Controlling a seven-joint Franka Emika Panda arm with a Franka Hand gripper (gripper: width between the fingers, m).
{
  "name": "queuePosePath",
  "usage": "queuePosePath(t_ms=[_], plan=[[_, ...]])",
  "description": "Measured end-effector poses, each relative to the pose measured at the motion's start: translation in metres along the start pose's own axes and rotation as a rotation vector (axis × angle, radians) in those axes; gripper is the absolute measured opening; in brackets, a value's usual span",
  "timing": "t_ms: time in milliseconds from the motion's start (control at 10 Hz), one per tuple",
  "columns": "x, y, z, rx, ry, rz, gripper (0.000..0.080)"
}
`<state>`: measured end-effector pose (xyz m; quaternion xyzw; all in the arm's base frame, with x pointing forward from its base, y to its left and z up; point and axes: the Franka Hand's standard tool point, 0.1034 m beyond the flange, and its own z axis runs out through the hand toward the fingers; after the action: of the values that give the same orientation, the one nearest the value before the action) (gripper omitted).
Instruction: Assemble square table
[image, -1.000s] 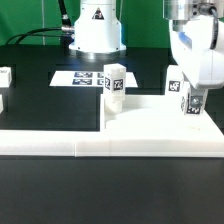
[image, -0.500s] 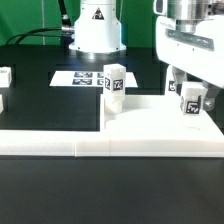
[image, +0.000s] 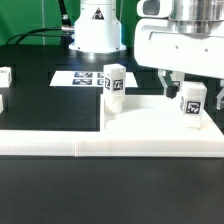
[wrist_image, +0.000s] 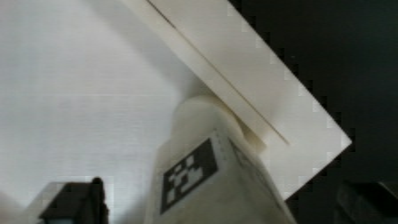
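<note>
Bright, even light; the wrist view shows the leg (wrist_image: 210, 168) blurred.

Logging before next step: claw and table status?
Claw open, over short white tagged leg, upright on large flat white square plastic panel. Second leg upright at panel's far corner. Nothing blocking.

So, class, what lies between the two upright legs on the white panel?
Nothing: the exterior view shows only bare white panel between the leg on its left and the leg on its right.
</note>
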<state>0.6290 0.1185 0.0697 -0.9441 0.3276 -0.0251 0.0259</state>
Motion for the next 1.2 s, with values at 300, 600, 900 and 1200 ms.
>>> queuePosePath(t_ms=[300, 600, 900, 1200], plan=[[0.0057, -0.0028, -0.0044, -0.019, 0.025, -0.417, 0.0649], [0.0062, -0.0032, -0.0039, -0.015, 0.032, -0.436, 0.0647], [0.0058, -0.0035, -0.0038, -0.01, 0.032, -0.261, 0.0345], [0.0069, -0.0011, -0.0039, -0.014, 0.03, -0.003, 0.029]])
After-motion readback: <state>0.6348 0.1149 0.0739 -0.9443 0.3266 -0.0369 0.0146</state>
